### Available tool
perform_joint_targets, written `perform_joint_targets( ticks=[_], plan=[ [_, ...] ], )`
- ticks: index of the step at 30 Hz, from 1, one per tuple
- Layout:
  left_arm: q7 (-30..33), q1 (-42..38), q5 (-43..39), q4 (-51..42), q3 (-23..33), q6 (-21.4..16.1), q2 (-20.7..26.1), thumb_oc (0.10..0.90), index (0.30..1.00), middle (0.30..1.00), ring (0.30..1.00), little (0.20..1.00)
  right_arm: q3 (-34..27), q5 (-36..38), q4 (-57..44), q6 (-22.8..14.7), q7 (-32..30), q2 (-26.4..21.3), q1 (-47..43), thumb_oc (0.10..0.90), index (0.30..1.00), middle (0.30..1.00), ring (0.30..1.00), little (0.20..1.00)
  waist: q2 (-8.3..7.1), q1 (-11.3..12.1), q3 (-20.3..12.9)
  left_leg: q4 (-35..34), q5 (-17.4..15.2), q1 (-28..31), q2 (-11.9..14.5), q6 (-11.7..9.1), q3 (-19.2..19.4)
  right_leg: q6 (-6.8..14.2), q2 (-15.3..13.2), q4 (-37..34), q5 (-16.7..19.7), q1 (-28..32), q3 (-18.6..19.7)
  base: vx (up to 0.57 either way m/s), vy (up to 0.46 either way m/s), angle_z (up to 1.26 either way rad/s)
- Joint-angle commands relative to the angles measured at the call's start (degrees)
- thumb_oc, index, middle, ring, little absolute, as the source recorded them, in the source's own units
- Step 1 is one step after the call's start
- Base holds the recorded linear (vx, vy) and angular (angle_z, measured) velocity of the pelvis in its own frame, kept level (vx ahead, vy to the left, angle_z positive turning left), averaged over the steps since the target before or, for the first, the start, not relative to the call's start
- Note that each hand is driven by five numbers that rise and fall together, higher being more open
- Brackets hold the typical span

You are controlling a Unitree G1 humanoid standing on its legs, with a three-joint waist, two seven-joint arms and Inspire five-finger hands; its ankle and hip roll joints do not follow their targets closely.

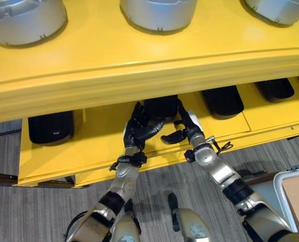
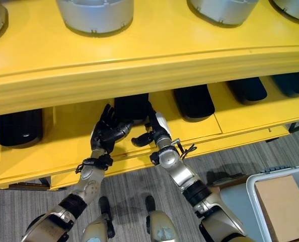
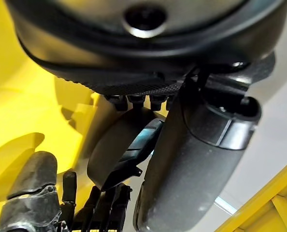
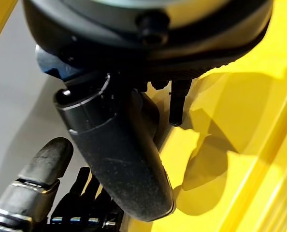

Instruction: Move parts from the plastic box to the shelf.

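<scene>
Black part (image 1: 159, 108) sits on lower level of yellow shelf (image 1: 139, 75), tucked under the upper level's front edge, w/ both hands at it: left hand (image 1: 138, 130) fingers spread and straight against its left side, right hand (image 1: 183, 127) open at its right side, thumb and fingers apart w/ nothing visibly between them. More black parts (image 1: 222, 102) line the same level to either side, each well apart. Grey round housings (image 1: 159, 14) stand on the upper level. Plastic box (image 2: 278, 201) w/ a brown board rests on floor at lower right.

Bright, even; wrist views reasonably sharp.
</scene>
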Motion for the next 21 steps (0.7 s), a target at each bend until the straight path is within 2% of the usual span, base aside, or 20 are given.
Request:
perform_joint_targets(
  ticks=[1,12,21],
  plan=[
    [-4.25,-0.41,7.15,-4.64,-10.65,3.15,-11.77,0.900,1.000,1.000,1.000,1.000,1.31,-2.77,-9.79,-5.58,3.27,-1.00,-2.65,0.900,1.000,1.000,1.000,1.000,1.45,-2.22,-2.04,4.26,-5.51,-0.81,3.18,-0.82,-3.90,-1.54,0.57,2.60,-5.54,-0.03,-4.29,0.00,0.000,0.00],
    [-3.91,2.53,8.66,-6.26,-11.29,3.48,-9.30,0.900,1.000,1.000,1.000,1.000,4.11,-4.53,-8.35,-7.76,8.59,-0.35,-5.68,0.900,1.000,1.000,1.000,1.000,1.44,1.33,-1.91,4.12,-5.81,-1.32,1.68,-0.50,-6.20,-1.34,-0.35,2.20,-5.69,0.56,-6.79,-0.01,-0.002,0.11],
    [-4.09,4.34,9.96,-7.41,-10.81,4.11,-7.17,0.900,1.000,1.000,1.000,1.000,6.58,-3.34,-7.47,-7.41,8.09,0.53,-5.73,0.900,1.000,1.000,1.000,1.000,1.26,3.65,-2.18,3.97,-5.77,-1.08,1.11,-0.21,-7.54,-1.36,-0.73,2.02,-5.67,1.52,-8.21,0.01,-0.011,0.07]
  ],
)
